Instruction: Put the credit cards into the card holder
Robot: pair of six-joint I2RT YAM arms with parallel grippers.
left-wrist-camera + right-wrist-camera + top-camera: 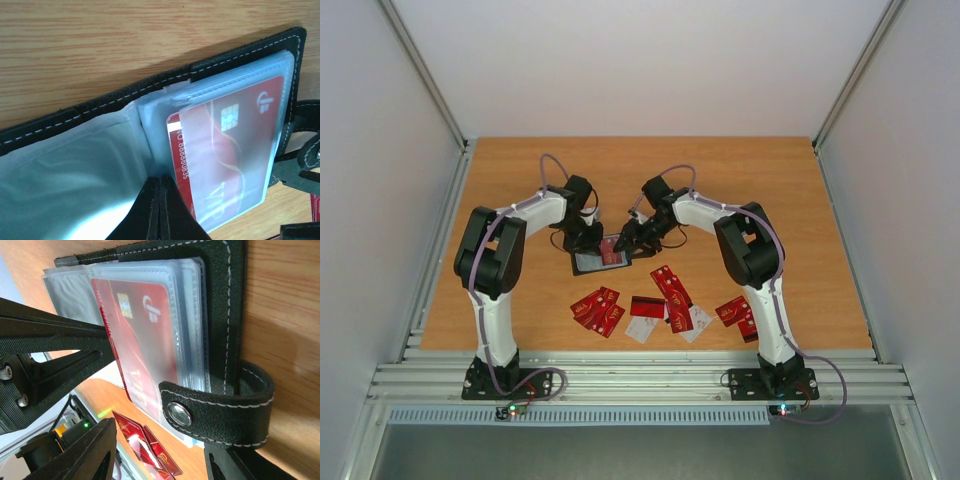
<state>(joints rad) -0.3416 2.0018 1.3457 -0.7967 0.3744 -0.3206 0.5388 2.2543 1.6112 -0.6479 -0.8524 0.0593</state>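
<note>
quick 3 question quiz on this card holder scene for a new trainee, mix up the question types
1. True or false: the black stitched leather card holder lies folded shut on the wooden table.
2. The red chip card at the holder is: A) lying loose on the table; B) mostly inside a clear plastic sleeve; C) lying under the holder.
3. Fill in: the ___ gripper is shut, while the other's jaws stand apart.
Key: 1 false, it lies open. 2 B. 3 left gripper; the right gripper is open.
</note>
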